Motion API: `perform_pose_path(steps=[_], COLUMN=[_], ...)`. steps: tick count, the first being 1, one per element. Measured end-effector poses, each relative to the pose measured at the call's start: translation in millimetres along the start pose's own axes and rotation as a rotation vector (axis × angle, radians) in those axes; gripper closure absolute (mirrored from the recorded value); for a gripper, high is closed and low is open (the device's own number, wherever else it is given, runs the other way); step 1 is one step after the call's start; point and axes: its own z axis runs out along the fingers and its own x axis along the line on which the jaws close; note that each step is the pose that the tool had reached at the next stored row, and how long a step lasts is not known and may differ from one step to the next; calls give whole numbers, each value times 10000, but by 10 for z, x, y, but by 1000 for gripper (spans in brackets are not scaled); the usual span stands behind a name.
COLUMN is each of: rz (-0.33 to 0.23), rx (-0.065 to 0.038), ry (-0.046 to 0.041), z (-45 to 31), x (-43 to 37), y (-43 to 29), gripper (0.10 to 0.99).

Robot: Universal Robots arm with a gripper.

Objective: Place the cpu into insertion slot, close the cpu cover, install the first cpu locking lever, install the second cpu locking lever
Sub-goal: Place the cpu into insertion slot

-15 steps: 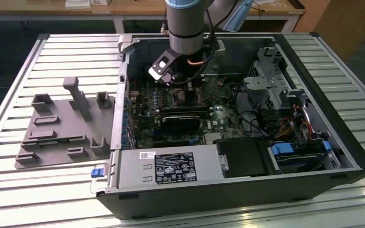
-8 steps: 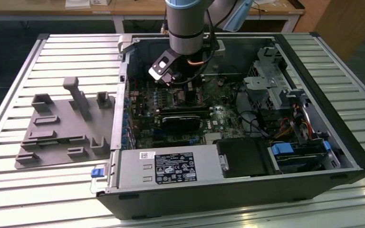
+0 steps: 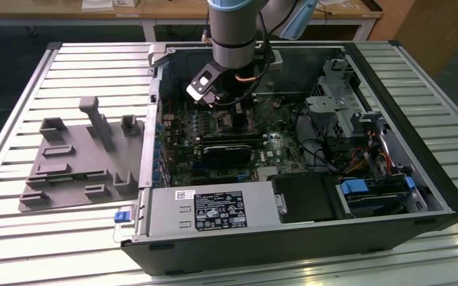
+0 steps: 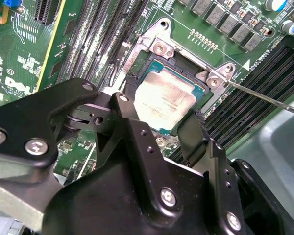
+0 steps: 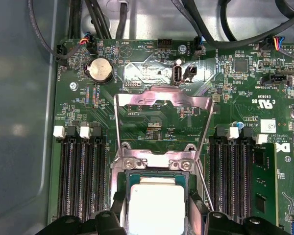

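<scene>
Reaching down into the open computer case (image 3: 388,196), the arm (image 3: 233,30) holds its gripper (image 3: 212,101) low over the motherboard (image 3: 285,152) in the exterior view. A grey fixture (image 3: 78,161) lies on the table (image 3: 22,238) at the exterior view's left. In the second wrist view the gripper (image 4: 162,104) straddles the cpu (image 4: 169,95), which lies flat in the insertion slot (image 4: 182,62). If it grips the cpu, I cannot tell. In the first wrist view the cpu cover (image 5: 164,98) stands open on the far side of the slot.

Gripper (image 3: 231,113) hangs over motherboard (image 3: 286,152) inside computer case (image 3: 309,238)
</scene>
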Motion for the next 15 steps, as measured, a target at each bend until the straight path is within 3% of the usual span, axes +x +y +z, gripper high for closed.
perform_pose_path(steps=[6, 15], rz=[0, 0], rx=[0, 0], ry=[-1, -1], z=[-32, -193], x=[0, 4], y=[3, 17], gripper=[475, 475])
